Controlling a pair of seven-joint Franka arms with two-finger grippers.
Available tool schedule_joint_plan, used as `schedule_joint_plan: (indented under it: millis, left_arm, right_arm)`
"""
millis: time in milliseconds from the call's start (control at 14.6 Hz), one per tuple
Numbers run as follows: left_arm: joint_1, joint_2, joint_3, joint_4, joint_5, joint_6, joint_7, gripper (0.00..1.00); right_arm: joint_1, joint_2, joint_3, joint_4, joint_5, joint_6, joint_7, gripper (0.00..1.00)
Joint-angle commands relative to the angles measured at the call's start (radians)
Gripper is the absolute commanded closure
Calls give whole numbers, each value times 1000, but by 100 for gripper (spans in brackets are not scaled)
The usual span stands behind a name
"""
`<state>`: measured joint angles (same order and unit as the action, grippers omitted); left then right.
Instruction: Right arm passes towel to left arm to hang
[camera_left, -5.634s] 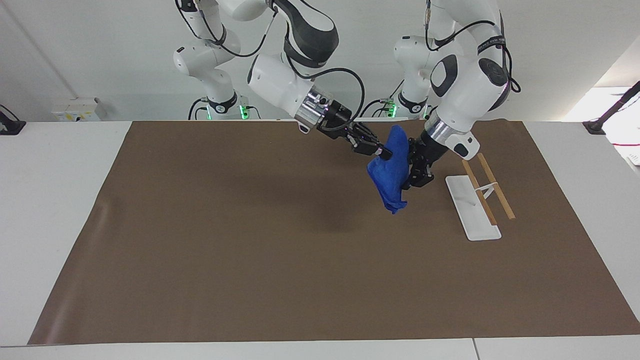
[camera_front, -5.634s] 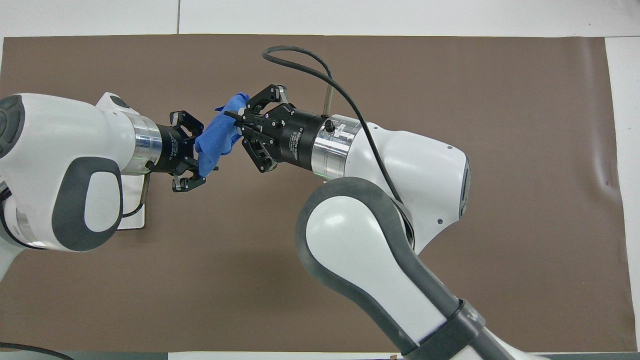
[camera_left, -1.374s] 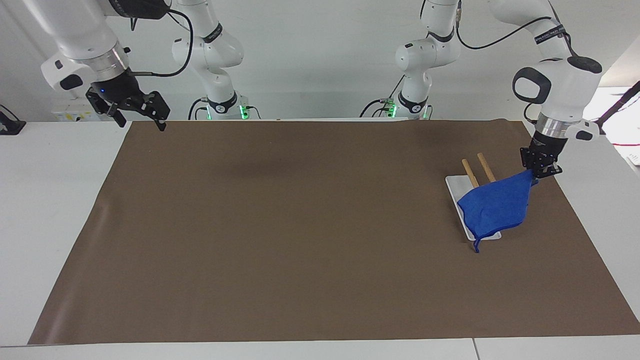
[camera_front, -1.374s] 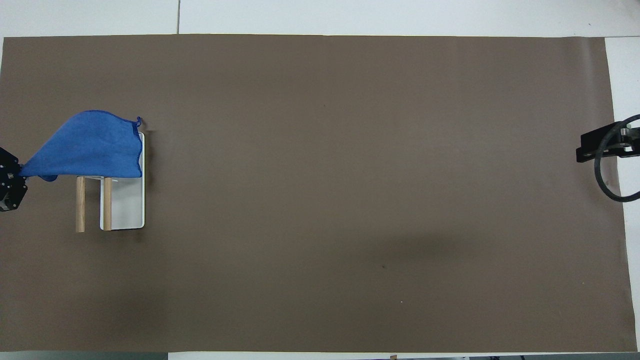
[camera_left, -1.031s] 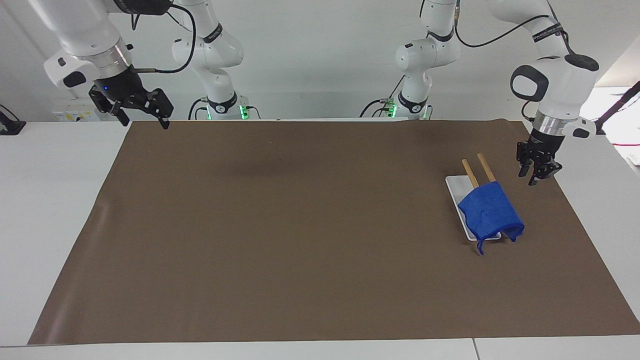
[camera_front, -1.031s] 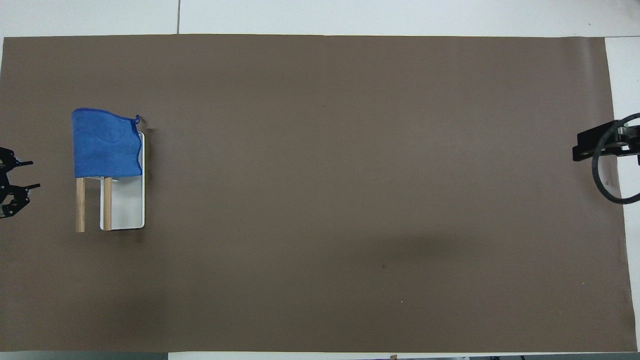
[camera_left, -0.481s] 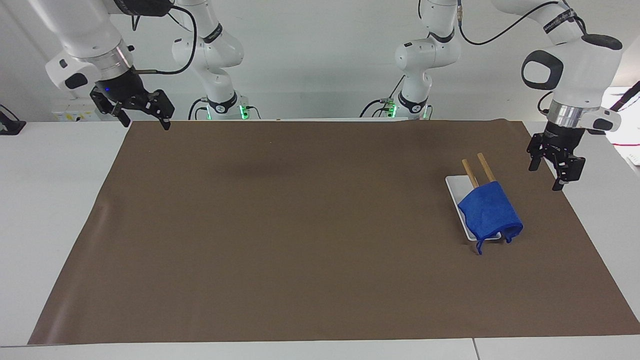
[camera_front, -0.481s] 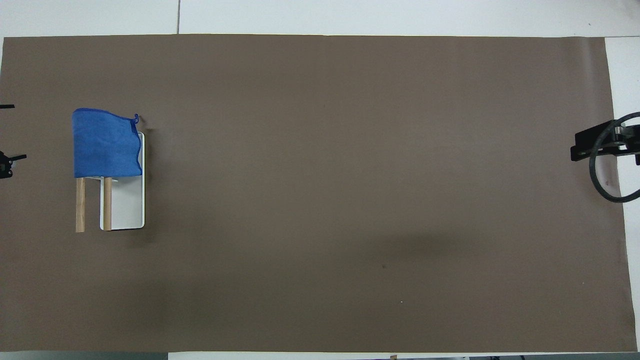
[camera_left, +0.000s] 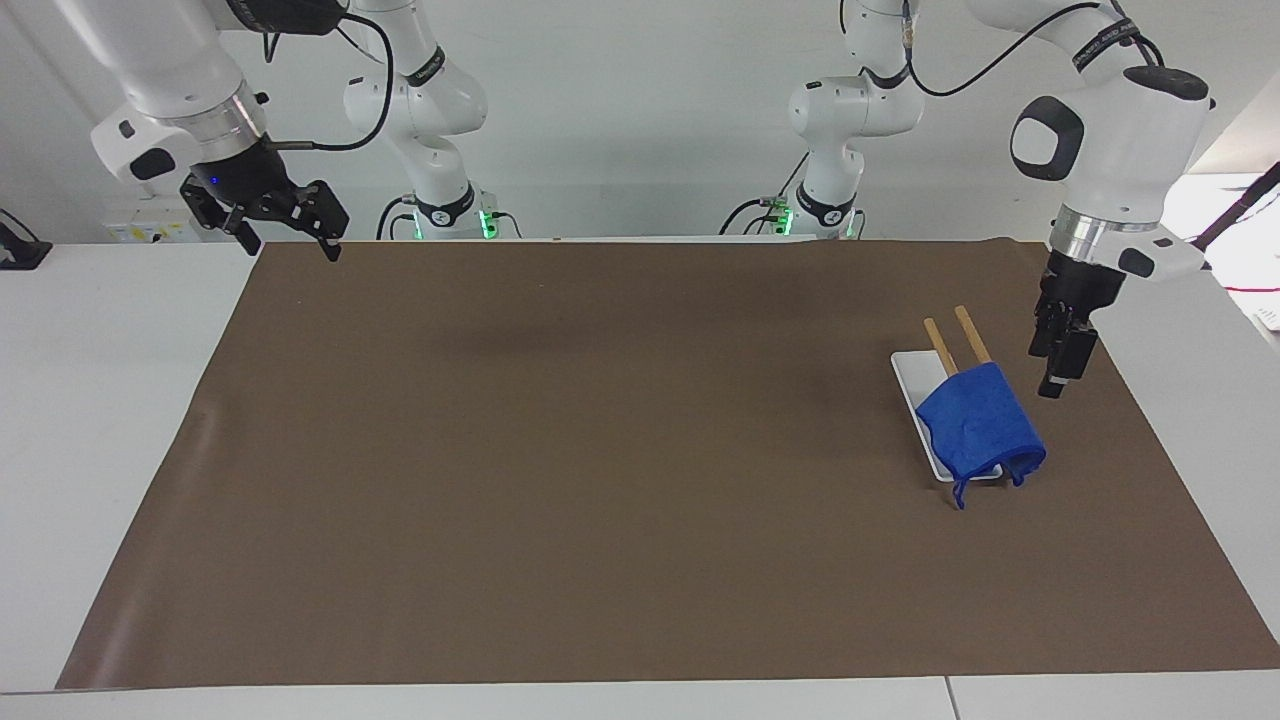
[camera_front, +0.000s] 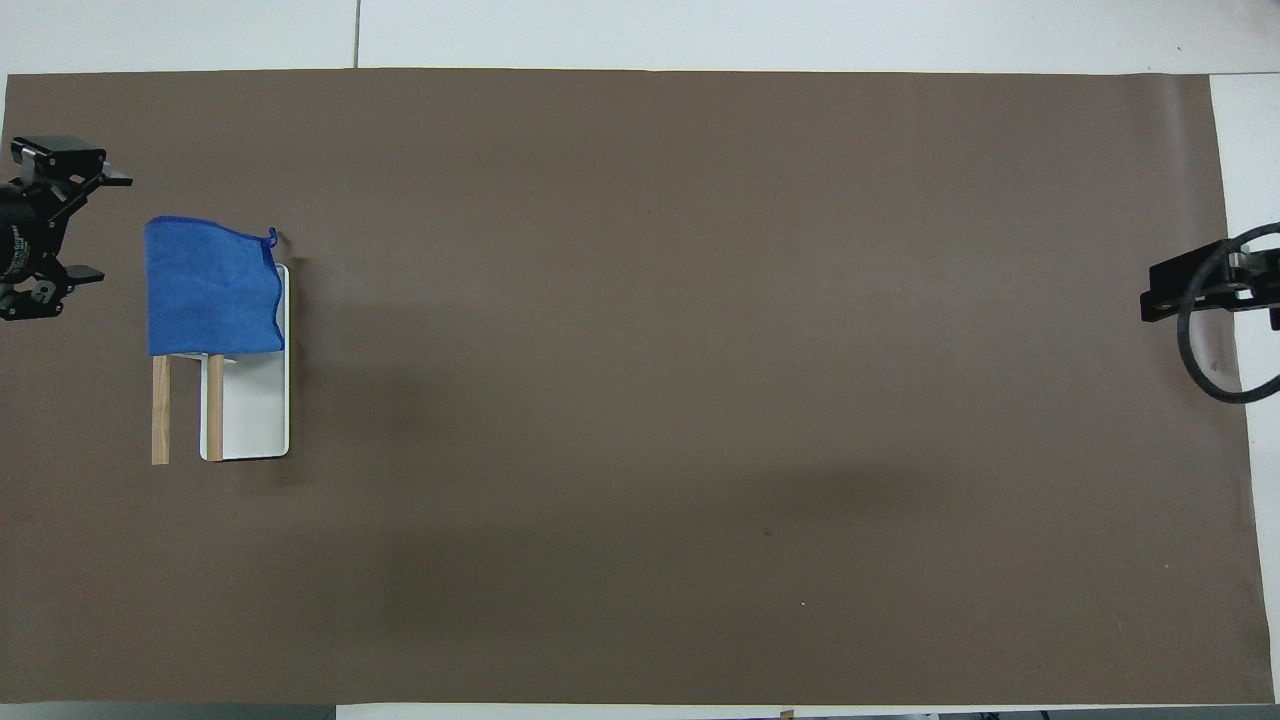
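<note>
While draped over the rack — towel, both end effectors apart.

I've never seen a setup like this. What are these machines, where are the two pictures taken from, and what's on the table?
Two big white robot arms work at a table covered by a brown mat. One picture looks across the table at the robots; the other looks steeply down from above their end.

A blue towel hangs over two wooden bars of a small rack with a white base, at the left arm's end.

Nothing is held. The left gripper hovers beside the rack, open in the overhead view. The right gripper waits open over the mat's corner at its own end.
</note>
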<state>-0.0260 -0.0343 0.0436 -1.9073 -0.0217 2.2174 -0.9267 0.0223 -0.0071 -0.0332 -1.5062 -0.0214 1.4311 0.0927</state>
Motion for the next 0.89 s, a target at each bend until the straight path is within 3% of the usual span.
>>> schedule_joint_plan:
  millis: [0,481,824]
  left_arm:
    - [-9,10,13,89,17,-129,213,0]
    - [1,10,16,240,9,-427,641,0]
    - [5,5,25,281,13,-579,814,0]
  right_arm:
    - [-7,9,4,17,2,-6,-11,0]
    - [-4,9,4,17,-3,-5,-10,0]
    - [-4,7,6,15,-2,3,-10,0]
